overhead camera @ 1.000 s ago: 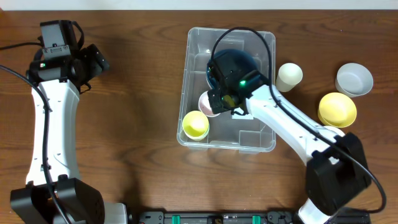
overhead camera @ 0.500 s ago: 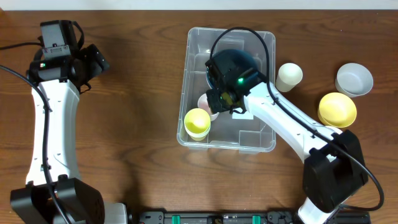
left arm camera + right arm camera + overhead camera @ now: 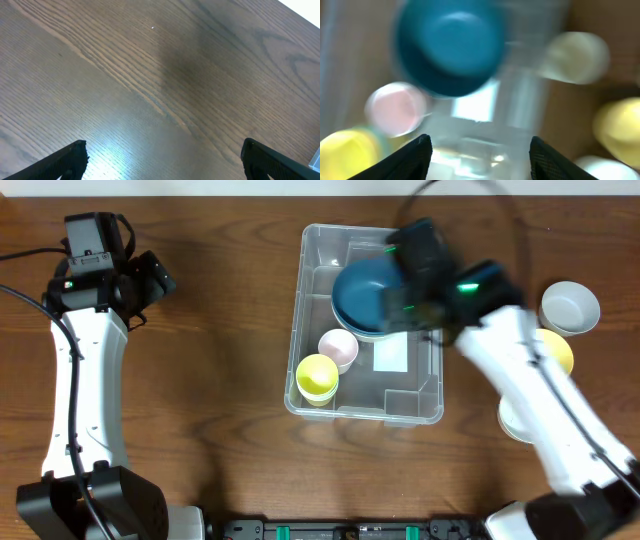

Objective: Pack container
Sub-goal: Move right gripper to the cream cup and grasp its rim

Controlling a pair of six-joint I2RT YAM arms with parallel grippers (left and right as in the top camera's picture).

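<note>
In container (image 3: 301, 320): blue bowl (image 3: 362, 295), pink cup (image 3: 338, 348), yellow cup (image 3: 317, 376), packed close, likely to spare room; right gripper (image 3: 480, 141) spread, empty; left gripper (image 3: 164, 145) spread, idle far left.

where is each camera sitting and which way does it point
overhead: fixed above the table, looking straight down; left arm, right arm and the container show.
left wrist: on the left arm, aimed at bare table; its fingers at bottom corners.
right wrist: over the container, looking down, blurred; its fingers at the bottom edge.
shared: overhead and right wrist both show blue bowl, pink cup and yellow cup.
</note>
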